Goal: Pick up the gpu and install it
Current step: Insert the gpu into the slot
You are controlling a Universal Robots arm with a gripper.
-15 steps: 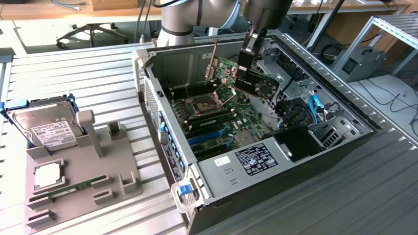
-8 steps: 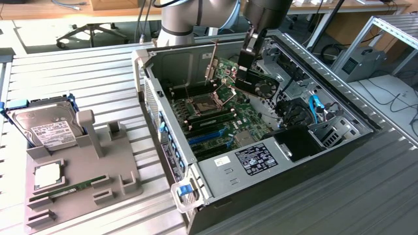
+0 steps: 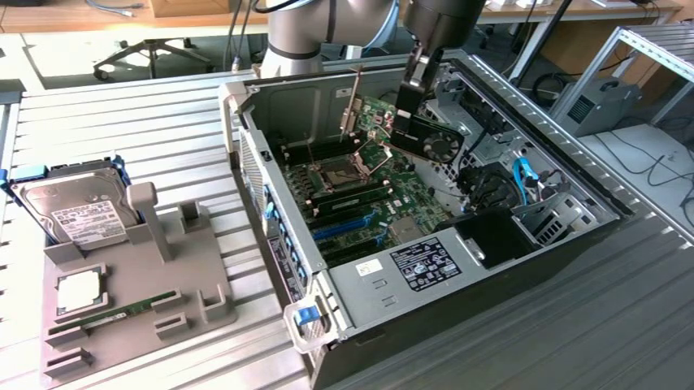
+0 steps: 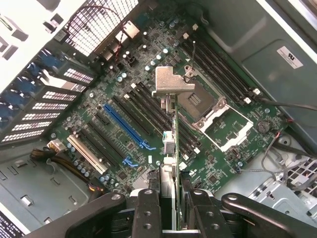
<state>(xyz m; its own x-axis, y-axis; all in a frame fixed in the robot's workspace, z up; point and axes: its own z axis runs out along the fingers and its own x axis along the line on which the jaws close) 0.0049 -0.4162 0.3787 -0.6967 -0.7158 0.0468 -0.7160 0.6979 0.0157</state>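
Note:
The gpu [image 3: 430, 140] hangs inside the open computer case [image 3: 271, 236], above the motherboard [image 3: 375, 191]. It has a black shroud with a round fan, and its silver end bracket [image 3: 352, 106] points to the exterior view's left. My gripper [image 3: 412, 85] comes down from above and is shut on the card's upper edge. In the wrist view the gpu [image 4: 174, 148] is edge-on, its bracket [image 4: 171, 83] at the far end, clamped between my gripper [image 4: 173, 218] fingers [image 4: 147, 213]. It hovers over the board between the blue slot [image 4: 126, 128] and the CPU socket [image 4: 213, 116], touching neither.
A grey fixture [image 3: 162, 276] at the exterior view's left holds a hard drive [image 3: 78, 213], a processor [image 3: 81, 290] and a memory stick [image 3: 117, 313]. Blue cables [image 3: 522, 180] and a drive cage [image 3: 548, 223] fill the case's right side. The case walls enclose the card.

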